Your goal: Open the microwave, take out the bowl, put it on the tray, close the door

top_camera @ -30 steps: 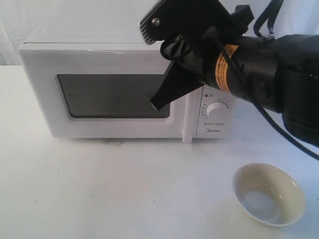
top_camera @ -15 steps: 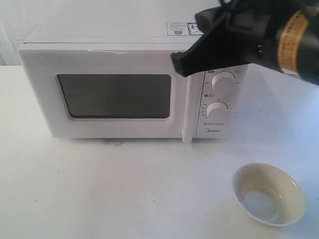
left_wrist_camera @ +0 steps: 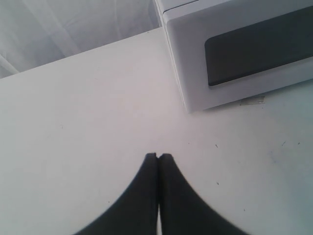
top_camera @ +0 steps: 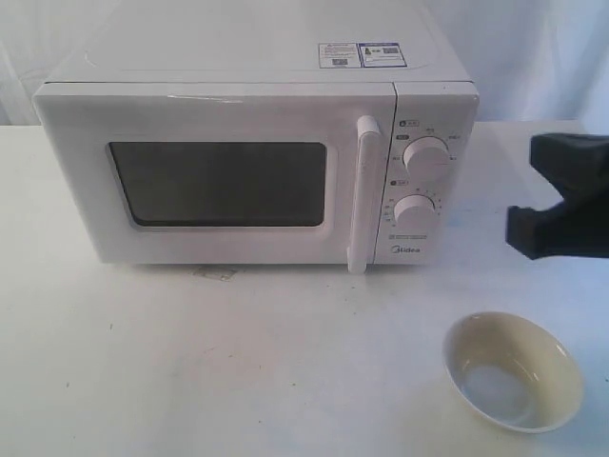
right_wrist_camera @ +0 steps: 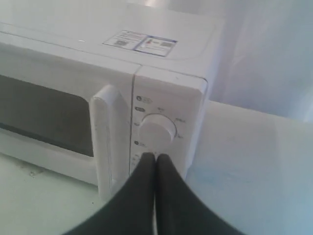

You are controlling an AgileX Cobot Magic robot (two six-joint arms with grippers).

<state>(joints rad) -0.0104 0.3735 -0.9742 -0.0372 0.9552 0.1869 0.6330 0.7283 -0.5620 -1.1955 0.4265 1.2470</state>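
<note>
Bright, even, diffuse light; whites nearly washed out. Soft thin shadow under microwave (top_camera: 219, 114) on counter (top_camera: 190, 362). Pale sheen inside bowl (top_camera: 514, 373), toward 7 o'clock. Right wrist view hazy; right tool (right_wrist_camera: 155, 157) blurred close-up.

Table (top_camera: 238, 371): white, flat, matte top, filling the exterior view from 3 o'clock round through 6 to 9 o'clock. The surface shows faint grey smudges in places. Small dark specks (left_wrist_camera: 217, 145) are scattered over it, well apart from one another. A small pale scrap (top_camera: 217, 274) lies flat on the top at about 8 o'clock from the middle of the exterior view; any print on it cannot be read. Backdrop (top_camera: 542, 57): white cloth, hanging in soft folds behind the table's far edge, from 10 through 12 to 2 o'clock.
</note>
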